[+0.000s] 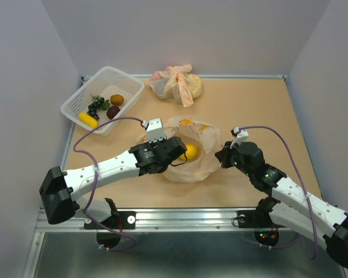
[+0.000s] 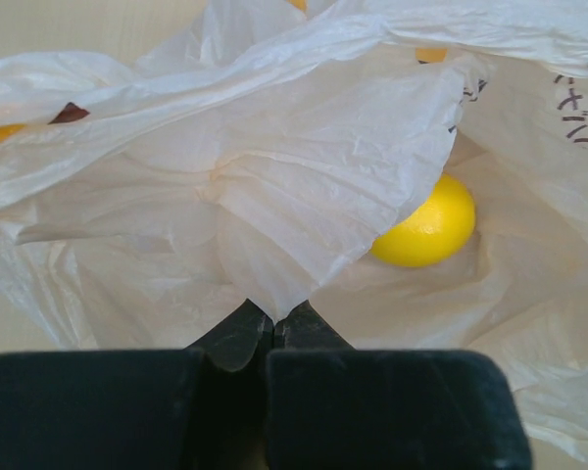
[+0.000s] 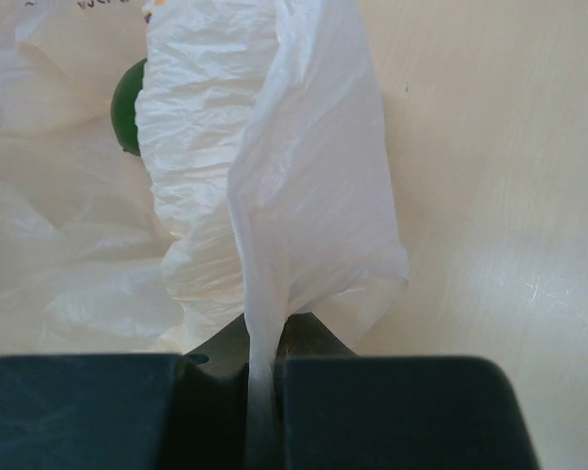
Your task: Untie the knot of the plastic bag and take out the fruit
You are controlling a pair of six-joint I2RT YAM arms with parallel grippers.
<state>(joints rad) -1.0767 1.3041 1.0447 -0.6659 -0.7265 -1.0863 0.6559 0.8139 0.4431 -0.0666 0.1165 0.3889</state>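
The plastic bag (image 1: 194,168) lies slack and open in the middle of the tabletop (image 1: 267,116), between the two arms. I can find no knot on it, so the untying looks done. Five pieces sit in the white basket (image 1: 75,104) at the far left: a grape bunch (image 1: 95,105), a kiwi (image 1: 117,99), a plum (image 1: 113,112), a green one and a long yellow one (image 1: 88,120). Inside the bag I see a yellow lemon (image 2: 426,223) and a green fruit (image 3: 127,108), so by my reckoning at least those two are left to lift out.

The left fingers (image 2: 240,338) are pressed together, with a point of the film caught at their tips. The right fingers (image 3: 314,338) are clamped on a fold of the bag's right edge.

The green fruit is mostly behind crumpled film, and from above I cannot find it. Orange patches near the bag's far edge could be print or more fruit. A second, tied bag (image 1: 177,84) sits well apart at the back.
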